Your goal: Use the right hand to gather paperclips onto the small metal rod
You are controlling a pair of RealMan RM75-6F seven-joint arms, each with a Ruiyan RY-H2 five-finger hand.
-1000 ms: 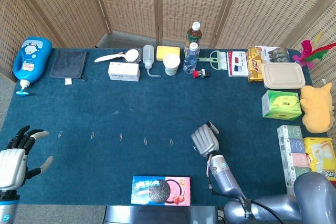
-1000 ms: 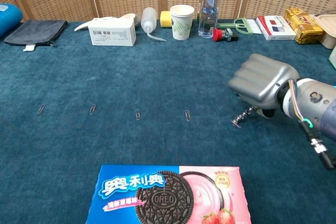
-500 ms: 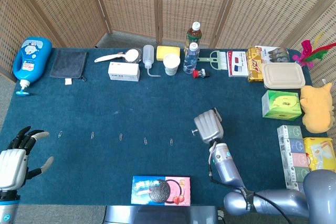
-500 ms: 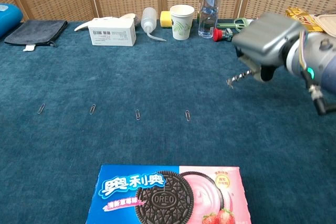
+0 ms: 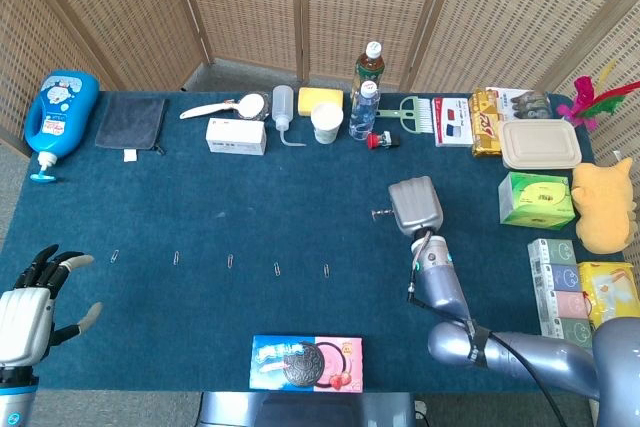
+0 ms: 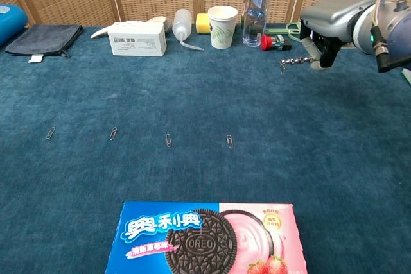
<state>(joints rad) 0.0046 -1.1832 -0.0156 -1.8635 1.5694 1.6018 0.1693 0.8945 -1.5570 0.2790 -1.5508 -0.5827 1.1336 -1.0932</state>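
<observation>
My right hand (image 5: 415, 205) (image 6: 334, 20) is raised above the blue table cloth (image 5: 250, 207) and grips the small metal rod (image 6: 295, 62) (image 5: 382, 214). The rod points left, level, with a knobbly tip; I cannot tell what hangs on it. Several paperclips lie in a row on the cloth, the nearest one (image 5: 326, 270) (image 6: 229, 140) well below and left of the rod, the others (image 5: 229, 260) (image 6: 113, 133) stretching further left. My left hand (image 5: 25, 307) hovers at the table's front left corner, fingers spread, holding nothing.
An Oreo box (image 5: 305, 362) (image 6: 205, 239) lies at the front edge. Along the back stand a water bottle (image 6: 255, 4), paper cup (image 6: 222, 27), squeeze bottle (image 6: 182, 27) and white carton (image 6: 137, 38). Tissue boxes (image 5: 537, 199) and a plush toy (image 5: 603, 205) line the right side.
My right hand has risen off the cloth with the rod and moved back and to the right. The paperclips on the table and the left hand stay put.
</observation>
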